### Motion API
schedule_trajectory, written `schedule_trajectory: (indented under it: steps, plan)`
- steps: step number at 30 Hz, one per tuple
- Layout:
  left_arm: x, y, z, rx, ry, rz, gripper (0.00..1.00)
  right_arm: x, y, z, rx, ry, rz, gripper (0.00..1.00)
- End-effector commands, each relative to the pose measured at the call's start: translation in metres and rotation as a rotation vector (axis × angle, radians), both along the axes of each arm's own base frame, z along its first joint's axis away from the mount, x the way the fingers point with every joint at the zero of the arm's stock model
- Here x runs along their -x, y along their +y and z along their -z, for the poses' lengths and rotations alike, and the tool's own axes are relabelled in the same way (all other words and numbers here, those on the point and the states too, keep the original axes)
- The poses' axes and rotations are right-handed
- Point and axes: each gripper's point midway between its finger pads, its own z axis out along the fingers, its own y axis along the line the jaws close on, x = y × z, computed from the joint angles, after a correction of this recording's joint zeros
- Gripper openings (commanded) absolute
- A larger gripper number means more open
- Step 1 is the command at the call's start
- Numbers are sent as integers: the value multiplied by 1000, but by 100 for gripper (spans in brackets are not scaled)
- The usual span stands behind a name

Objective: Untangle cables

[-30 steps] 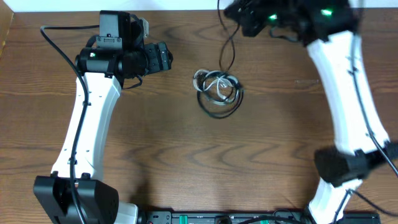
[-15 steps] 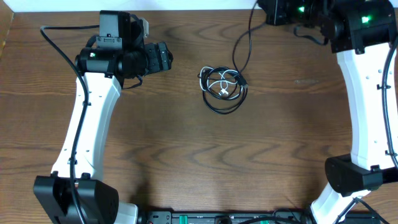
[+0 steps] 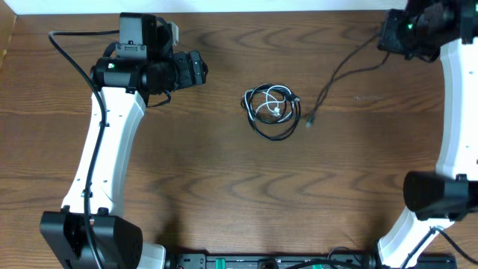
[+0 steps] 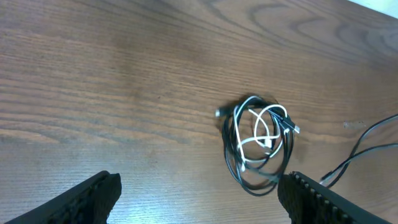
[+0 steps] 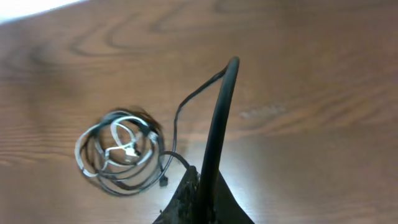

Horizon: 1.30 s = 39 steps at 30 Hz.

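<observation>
A small coil of cables (image 3: 273, 110), one white cord and thin black cords looped together, lies at the table's middle. It also shows in the left wrist view (image 4: 258, 143) and the right wrist view (image 5: 118, 152). My right gripper (image 3: 390, 37) is raised at the back right and shut on a separate black cable (image 3: 340, 69). That cable trails down to its plug end (image 3: 310, 122), just right of the coil. In the right wrist view the black cable (image 5: 217, 118) rises from the shut jaws (image 5: 200, 190). My left gripper (image 3: 200, 69) is left of the coil, open and empty (image 4: 202, 183).
The brown wooden table (image 3: 224, 194) spreads around the coil. The white arm links stand along the left side (image 3: 104, 149) and the right side (image 3: 455, 112). A black equipment bar (image 3: 269, 261) runs along the front edge.
My right gripper has moved right along the back edge, drawing the black cable out of the coil. The coil has slid slightly right. The left arm has not moved.
</observation>
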Motion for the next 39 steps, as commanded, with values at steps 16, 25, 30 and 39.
schedule_trajectory:
  steps: [16, 25, 30, 39]
  plan:
    - [-1, -1, 4, 12, 14, 0, 87, -21, 10, 126, -23, 264, -327, 92]
    - [-2, -1, 4, 11, 13, 0, 87, 32, 104, 125, -105, 283, -945, 90]
    - [-2, -1, 4, 11, 13, 0, 87, 61, 127, 151, -125, 394, -1094, 87]
    - [-2, 0, 4, -4, 6, 11, 87, 107, 141, 199, -185, 548, -1233, 90]
